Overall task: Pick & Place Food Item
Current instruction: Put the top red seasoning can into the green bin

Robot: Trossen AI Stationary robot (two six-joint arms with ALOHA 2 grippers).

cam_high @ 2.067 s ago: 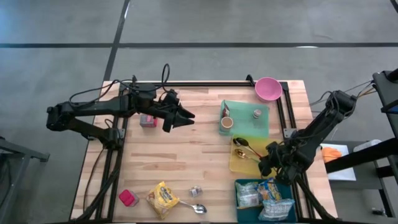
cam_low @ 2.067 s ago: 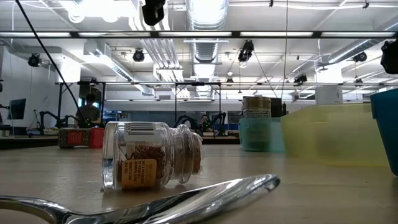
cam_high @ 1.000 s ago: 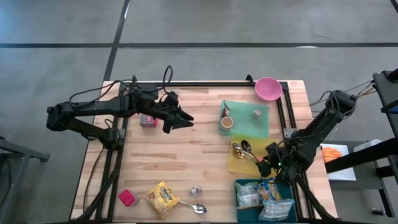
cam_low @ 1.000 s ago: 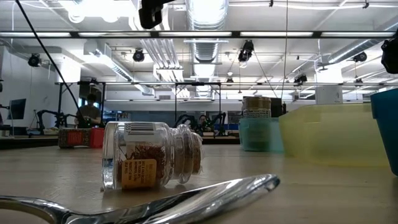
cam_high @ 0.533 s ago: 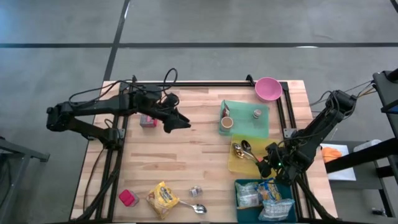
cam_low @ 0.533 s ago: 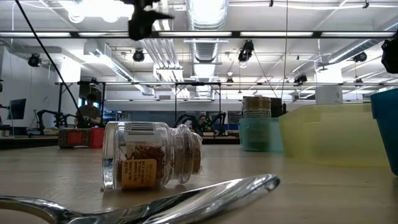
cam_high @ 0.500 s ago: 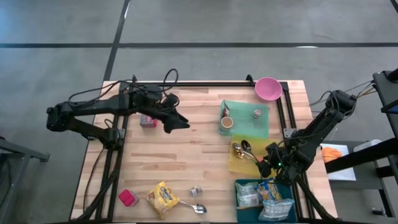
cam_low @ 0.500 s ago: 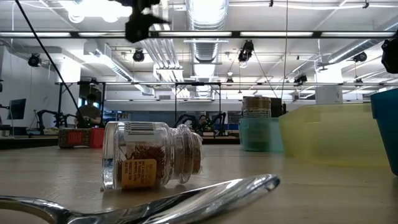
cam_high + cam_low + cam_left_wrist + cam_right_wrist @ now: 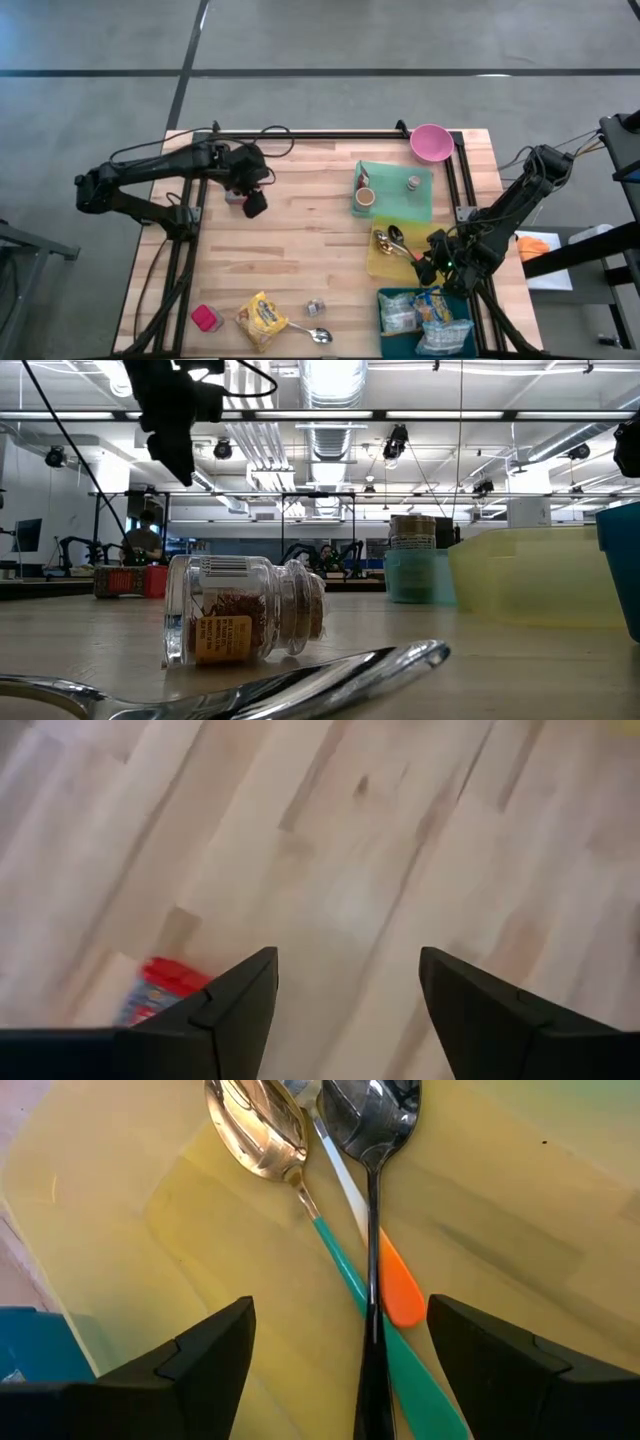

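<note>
My left gripper [image 9: 256,208] hangs open above the wooden table, pointing steeply down, right beside a small red box [image 9: 236,195] at the far left. The left wrist view shows its fingers [image 9: 345,960] spread over bare wood, with the red box [image 9: 160,988] off to one side. My right gripper [image 9: 430,268] waits open over the yellow tray [image 9: 382,262], above the spoons [image 9: 365,1140] lying in it. A yellow snack bag [image 9: 261,320] lies flat near the front edge. A spice jar [image 9: 245,622] lies on its side beside a metal spoon [image 9: 312,333].
A blue bin [image 9: 388,298] with snack bags stands at the front right. A green tray [image 9: 425,205] holds a cup and a small jar, and a pink bowl [image 9: 431,142] sits at the far right. A red cup [image 9: 207,318] stands at the front left. Bare wood lies mid-table.
My left gripper has drawn back toward the table's left edge and sunk a good way, tipping from nearly level to steeply downward beside the small red box. Its fingers have stayed spread. My right arm has kept still.
</note>
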